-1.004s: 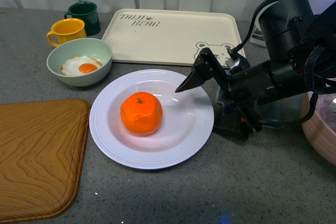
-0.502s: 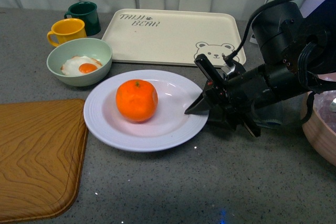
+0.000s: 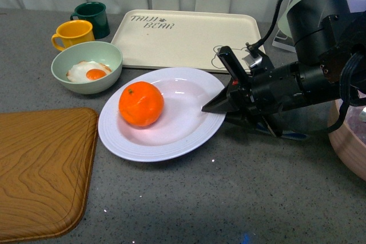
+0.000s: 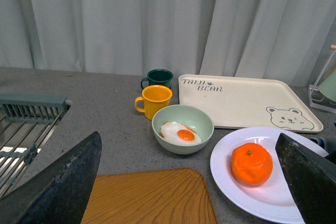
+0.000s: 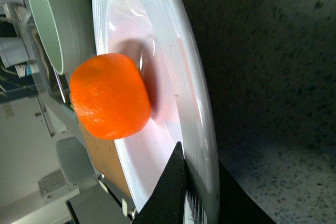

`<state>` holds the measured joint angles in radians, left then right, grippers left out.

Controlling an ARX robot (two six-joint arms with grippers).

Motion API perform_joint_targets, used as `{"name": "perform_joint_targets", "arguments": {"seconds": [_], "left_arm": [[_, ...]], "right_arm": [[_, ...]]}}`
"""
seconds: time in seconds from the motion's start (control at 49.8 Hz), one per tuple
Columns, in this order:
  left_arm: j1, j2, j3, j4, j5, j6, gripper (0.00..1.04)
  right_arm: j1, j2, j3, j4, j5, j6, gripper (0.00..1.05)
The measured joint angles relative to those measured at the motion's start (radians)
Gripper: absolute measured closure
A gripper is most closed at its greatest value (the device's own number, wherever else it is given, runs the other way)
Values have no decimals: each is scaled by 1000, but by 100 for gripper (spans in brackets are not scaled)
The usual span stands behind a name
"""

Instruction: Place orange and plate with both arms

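Note:
The white plate (image 3: 183, 124) lies in the middle of the grey table, tilted, with its right rim raised off the surface. My right gripper (image 3: 220, 110) is shut on that rim, one finger inside the plate and one under it. The orange (image 3: 140, 104) rests on the plate's lower left half. In the right wrist view the rim of the plate (image 5: 194, 103) runs between the black fingers of the right gripper (image 5: 202, 182), and the orange (image 5: 107, 95) sits beyond. My left gripper (image 4: 189, 135) is open, well back from the plate (image 4: 262, 200) and the orange (image 4: 252, 163).
Behind the plate lies a cream bear tray (image 3: 183, 38). A pale green bowl (image 3: 86, 67) with a fried egg, a yellow mug (image 3: 71, 34) and a dark green mug (image 3: 92, 18) stand at the back left. A wooden board (image 3: 40, 170) fills the front left. A pink bowl (image 3: 349, 141) is at the right edge.
My right gripper has shut on the plate's right rim and lifted it. The plate now tilts down to the left, and the orange has rolled left on it.

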<state>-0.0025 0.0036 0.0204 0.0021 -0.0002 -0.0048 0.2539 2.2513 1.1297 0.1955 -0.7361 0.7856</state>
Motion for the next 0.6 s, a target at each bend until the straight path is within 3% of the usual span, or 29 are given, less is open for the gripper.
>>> {"name": "perform_joint_targets", "arguments": {"seconds": [0.261, 0.602], "left_arm": [[0, 0, 0, 0, 0, 0, 7], [0, 0, 0, 0, 0, 0, 7]], "right_arm": [[-36, -8, 40, 87, -26, 55, 101], [-58, 143, 425, -36, -44, 72, 101]]}}
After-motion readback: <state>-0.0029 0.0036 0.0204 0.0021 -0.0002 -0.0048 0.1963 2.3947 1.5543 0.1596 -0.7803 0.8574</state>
